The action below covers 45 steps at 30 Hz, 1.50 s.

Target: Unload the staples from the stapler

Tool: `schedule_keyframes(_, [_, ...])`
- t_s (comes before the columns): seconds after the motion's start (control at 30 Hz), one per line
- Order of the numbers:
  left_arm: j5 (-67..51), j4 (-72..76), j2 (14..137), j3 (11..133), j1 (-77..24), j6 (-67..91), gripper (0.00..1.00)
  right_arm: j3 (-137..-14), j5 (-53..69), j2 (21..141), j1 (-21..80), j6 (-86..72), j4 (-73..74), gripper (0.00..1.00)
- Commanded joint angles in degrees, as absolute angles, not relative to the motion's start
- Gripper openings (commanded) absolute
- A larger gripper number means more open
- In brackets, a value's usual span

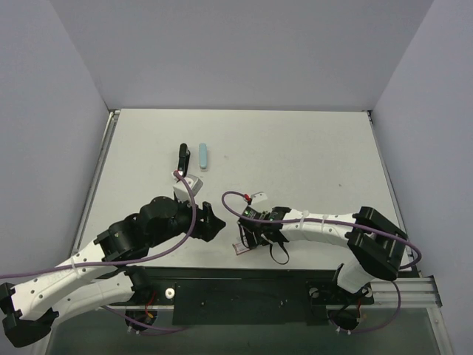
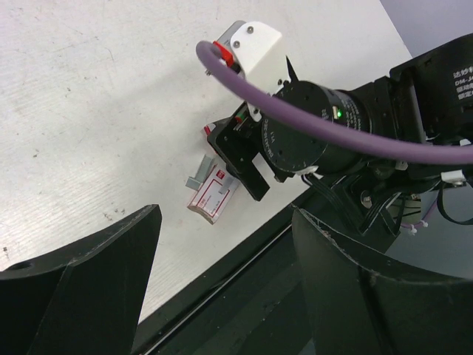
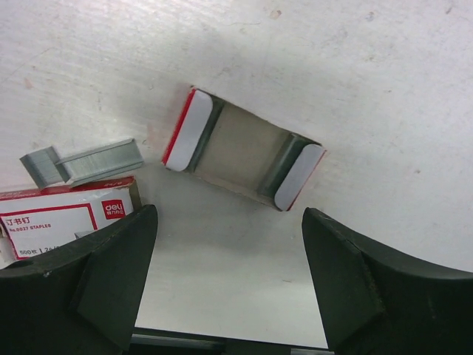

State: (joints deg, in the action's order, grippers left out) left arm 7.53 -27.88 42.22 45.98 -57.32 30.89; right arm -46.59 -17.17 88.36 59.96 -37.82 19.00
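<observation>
Hovering low over the white tabletop (image 1: 295,148) near its front edge, the right gripper (image 3: 229,222) has its two black fingers spread wide and grips nothing. Directly beneath it lies a small open-ended cardboard sleeve (image 3: 244,151) with red-and-white end flaps. Just left of that in the wrist view sits a short grey strip of metal staples (image 3: 96,161), and close below it the red-and-white staple box (image 3: 59,218). The left gripper (image 1: 211,222), just beside the right one and facing it, is likewise spread wide and empty.

Farther out, well apart from both claws, lies what I take for the stapler (image 1: 183,157). It shows as a slim black bar with a pale blue bar (image 1: 202,157) just beside it, too small to tell whether the two are joined. Both long axes run away from the arm bases toward the far wall. The pair sits beyond the left gripper and slightly to its left, so the left arm is the nearer one. The right arm would have to reach across.
</observation>
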Motion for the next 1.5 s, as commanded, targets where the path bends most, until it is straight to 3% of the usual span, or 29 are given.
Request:
schedule_keyframes(0.0, [8.6, -27.8, 40.8, 45.8, -57.5, 31.1, 0.82, -49.1, -19.8, 90.0, 62.3, -39.8, 21.7, 0.75])
schedule_keyframes(0.77, [10.6, -34.2, 33.5, 46.8, -57.6, 32.0, 0.82, -63.6, -17.5, 101.3, 69.5, -45.5, 24.2, 0.75])
schedule_keyframes(1.13, [14.9, -38.8, 29.7, 49.0, -57.5, 32.1, 0.82, -59.5, -21.1, 93.7, 69.5, -48.8, 27.2, 0.75])
schedule_keyframes(1.47, [16.0, -39.8, 29.0, 50.0, -57.5, 31.8, 0.82, -54.3, -25.9, 85.4, 69.4, -67.8, 28.3, 0.72])
